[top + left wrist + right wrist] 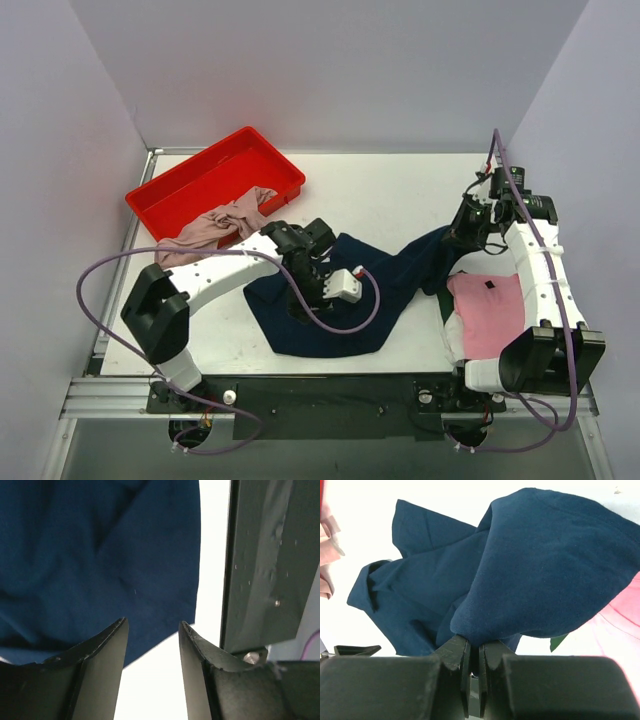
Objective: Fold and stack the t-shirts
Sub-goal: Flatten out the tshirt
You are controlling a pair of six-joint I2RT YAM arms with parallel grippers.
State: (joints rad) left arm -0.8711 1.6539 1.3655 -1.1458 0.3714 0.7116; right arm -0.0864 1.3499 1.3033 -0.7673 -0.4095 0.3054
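Navy cotton is what I am working with. From the top external view, the navy t-shirt [345, 310] is lying rumpled on the counter [400, 190], spread between my two grippers. The left gripper [301, 312] is pointing down onto the shirt's left part. The right gripper [462, 236] is pulling a corner up and away to the right, so the cloth is stretching in a soft ridge towards it. Just near-side of the right gripper, the pink t-shirt [487, 312] is lying flat, already folded into a rectangle by the look of it. Far to the left of the left gripper, the beige-pink t-shirt [222, 224] is hanging crumpled over the rim of the red tray [190, 180], a rigid plastic bin.

On the left wrist view, the left gripper [152, 625] is standing released, jaws apart with only bare counter [210, 555] between them. The navy t-shirt [100, 545], matte and loosely creased, is lying just beyond the fingertips.

On the right wrist view, the right gripper [474, 647] is clenched on a bunched fold of the navy t-shirt [545, 570], which is draping limply ahead of it. The pink t-shirt [620, 620] is showing off to its right.

I am judging this as the spreading step. Next, the left gripper needs a fresh pinch on a hem so both can flatten the cloth.
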